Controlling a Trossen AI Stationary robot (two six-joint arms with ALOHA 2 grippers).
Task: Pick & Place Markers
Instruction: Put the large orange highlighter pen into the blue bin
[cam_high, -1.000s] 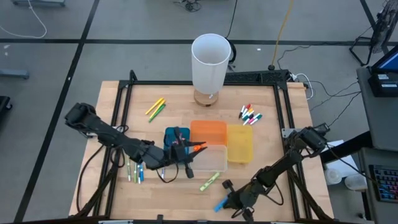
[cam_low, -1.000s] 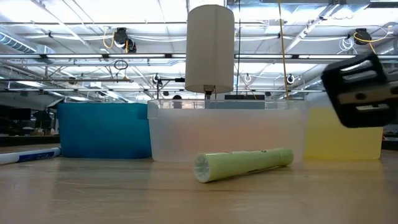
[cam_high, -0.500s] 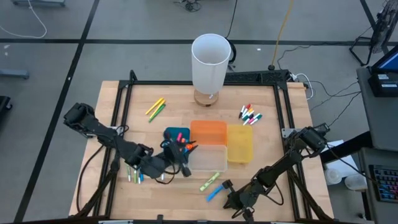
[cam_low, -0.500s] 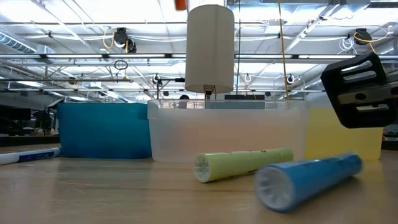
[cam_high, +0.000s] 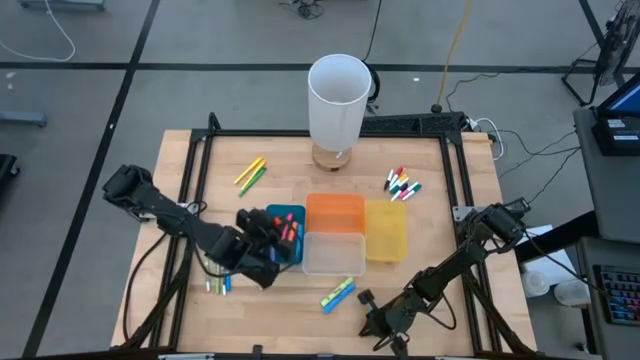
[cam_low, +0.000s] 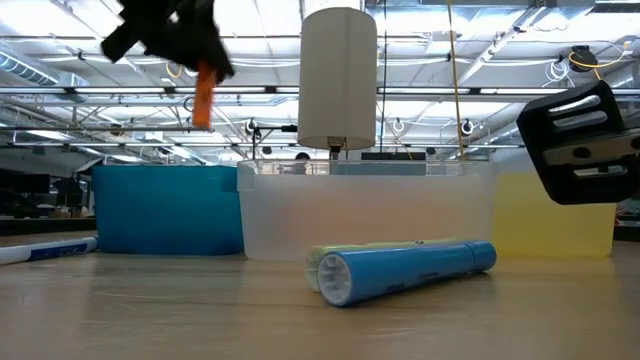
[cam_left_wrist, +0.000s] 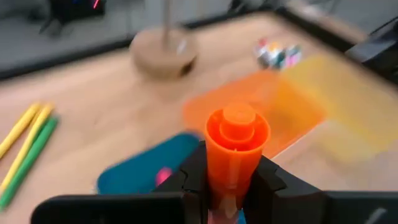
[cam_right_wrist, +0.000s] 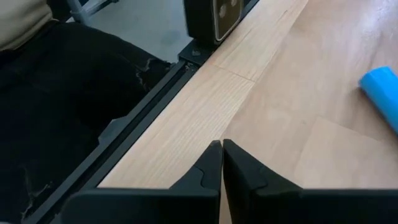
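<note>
My left gripper (cam_low: 185, 40) hangs high above the blue rectangular plastic bin (cam_low: 165, 208), clamped on a slim orange marker (cam_low: 203, 97) that points down. On the wooden desk (cam_low: 150, 310) a blue cylindrical marker (cam_low: 410, 272) lies touching a pale green marker (cam_low: 325, 262) behind it, before the clear plastic bin (cam_low: 365, 208). My right gripper (cam_low: 578, 140) rests before the yellow plastic bin (cam_low: 520, 215). A white cylinder (cam_low: 338, 75) rises behind.

— Where do the bins sit? 
— Four bins (cam_high: 385, 230) cluster mid-table, a lamp (cam_high: 338, 100) behind them at the far edge.

— And the markers? 
— Two (cam_high: 337, 294) lie near the bins; groups lie far left (cam_high: 250, 175), far right (cam_high: 402, 185).
</note>
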